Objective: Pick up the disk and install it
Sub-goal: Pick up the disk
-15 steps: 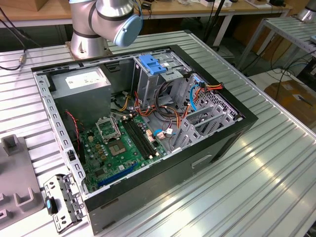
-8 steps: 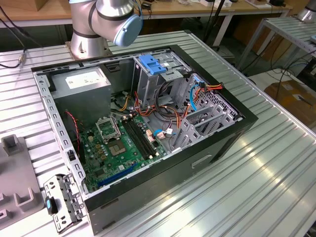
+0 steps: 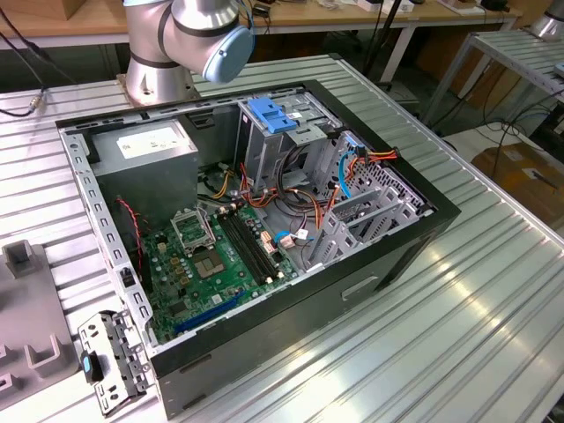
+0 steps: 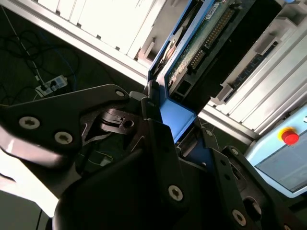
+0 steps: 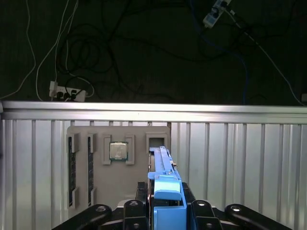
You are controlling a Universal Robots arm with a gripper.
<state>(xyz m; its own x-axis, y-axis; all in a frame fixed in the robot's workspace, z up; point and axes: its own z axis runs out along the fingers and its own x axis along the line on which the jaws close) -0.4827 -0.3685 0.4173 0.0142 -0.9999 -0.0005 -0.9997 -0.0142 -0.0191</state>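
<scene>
Watching from the remote station, I see the claw (image 5: 167, 213) clenched on the disk (image 5: 162, 165), with its black fingers (image 5: 199, 208) pressing the light blue bracket from both sides. In the first wrist view the disk stands on edge, so I see little more than its blue rim. In the second wrist view its green circuit board (image 4: 196, 43) faces the camera.

Beyond the disk in the first wrist view, a grey tray (image 5: 100, 191) lies on the ribbed tabletop (image 5: 240, 163), close to the edge that borders the dark floor (image 5: 144, 48). The tray holds a processor chip (image 5: 117, 151) and two memory sticks (image 5: 71, 167) in their pockets. The disk does not touch the tray. A power strip (image 5: 62, 91) and loose cables lie on the floor.

In the exterior view an open computer case (image 3: 352, 291) lies in the middle of the tabletop, with the arm (image 3: 203, 35) rising at the far edge behind it. Inside the case are a green motherboard (image 3: 211, 256), a tall grey cage (image 3: 269, 132) with a blue plastic top, and a grey box (image 3: 145, 145) with a white sticker in the corner nearest the arm.
</scene>
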